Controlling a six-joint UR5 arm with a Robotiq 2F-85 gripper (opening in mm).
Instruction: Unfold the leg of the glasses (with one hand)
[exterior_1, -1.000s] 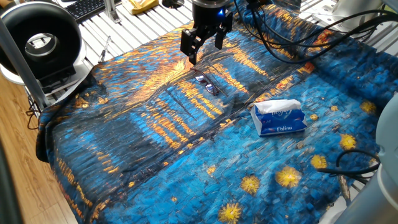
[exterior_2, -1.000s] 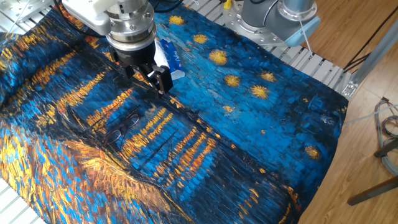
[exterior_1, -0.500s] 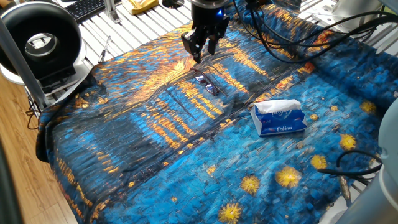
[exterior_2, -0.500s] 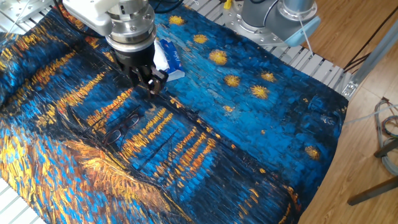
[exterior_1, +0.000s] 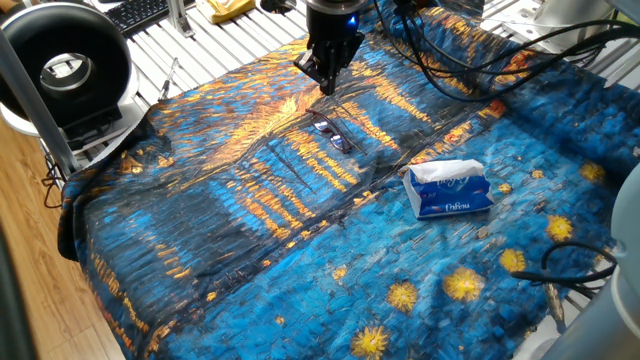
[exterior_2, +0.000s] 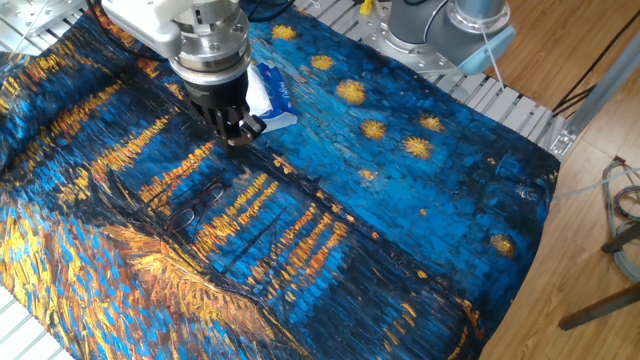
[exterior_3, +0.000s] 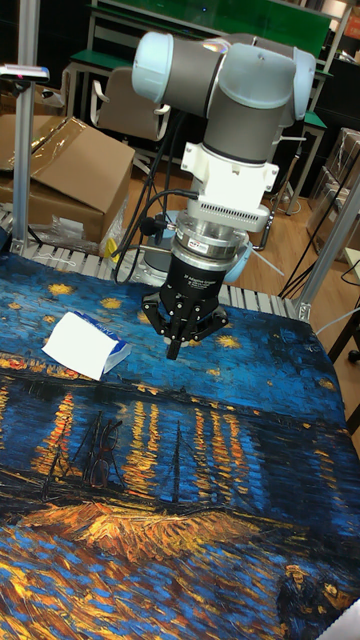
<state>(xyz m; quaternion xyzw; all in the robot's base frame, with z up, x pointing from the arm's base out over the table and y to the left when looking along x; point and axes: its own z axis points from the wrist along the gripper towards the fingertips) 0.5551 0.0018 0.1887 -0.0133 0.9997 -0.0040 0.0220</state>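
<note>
The glasses (exterior_1: 332, 133) lie folded on the painted cloth, a thin dark wire frame with slim legs, also visible in the other fixed view (exterior_2: 198, 205) and in the tall view (exterior_3: 100, 450). My gripper (exterior_1: 326, 85) hangs above the cloth, beyond the glasses and apart from them. Its three black fingers are pressed together with nothing between them, as the other fixed view (exterior_2: 240, 135) and the tall view (exterior_3: 176, 350) also show. A blue light glows on its body.
A blue-white tissue pack (exterior_1: 448, 190) lies on the cloth to the right of the glasses. A black round fan (exterior_1: 65, 65) stands at the left edge. Black cables (exterior_1: 450, 50) trail behind the gripper. A cardboard box (exterior_3: 60, 170) sits beyond the table.
The gripper's fingers have closed from wide open to shut on nothing. The arm has stayed nearly in place, and the glasses have not moved.
</note>
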